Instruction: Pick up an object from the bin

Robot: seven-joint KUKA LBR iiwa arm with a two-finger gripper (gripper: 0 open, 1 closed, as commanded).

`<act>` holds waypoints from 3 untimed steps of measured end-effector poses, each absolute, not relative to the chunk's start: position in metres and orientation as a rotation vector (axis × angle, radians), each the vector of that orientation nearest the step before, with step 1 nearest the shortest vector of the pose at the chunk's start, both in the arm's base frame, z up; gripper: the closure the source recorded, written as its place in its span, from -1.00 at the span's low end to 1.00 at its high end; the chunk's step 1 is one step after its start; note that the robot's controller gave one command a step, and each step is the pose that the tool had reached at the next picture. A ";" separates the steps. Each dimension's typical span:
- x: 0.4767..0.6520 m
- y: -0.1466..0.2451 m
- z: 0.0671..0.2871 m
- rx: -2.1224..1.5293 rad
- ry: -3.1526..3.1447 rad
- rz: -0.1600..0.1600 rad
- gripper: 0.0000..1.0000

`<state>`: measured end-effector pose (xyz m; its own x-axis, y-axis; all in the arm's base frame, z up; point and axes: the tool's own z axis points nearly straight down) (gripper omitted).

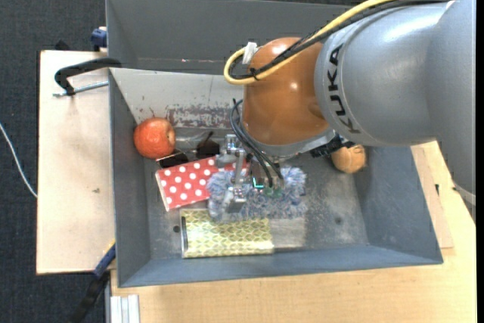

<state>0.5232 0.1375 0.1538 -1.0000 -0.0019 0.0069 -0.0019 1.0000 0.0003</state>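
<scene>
Bright even light, sheen on grey arm

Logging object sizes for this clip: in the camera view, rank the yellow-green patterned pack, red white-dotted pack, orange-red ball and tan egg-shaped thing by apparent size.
1. yellow-green patterned pack
2. red white-dotted pack, its right end covered, so unsure
3. orange-red ball
4. tan egg-shaped thing, partly hidden
</scene>
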 end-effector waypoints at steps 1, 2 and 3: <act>0.525 0.137 0.157 0.001 -3.141 -0.002 -1.00; 0.587 0.115 0.084 -0.077 -3.119 -0.013 1.00; 0.587 0.114 0.081 -0.078 -3.129 -0.014 -1.00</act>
<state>0.5870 0.1142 0.0812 -0.9987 0.0500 0.0121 0.0501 0.9987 0.0088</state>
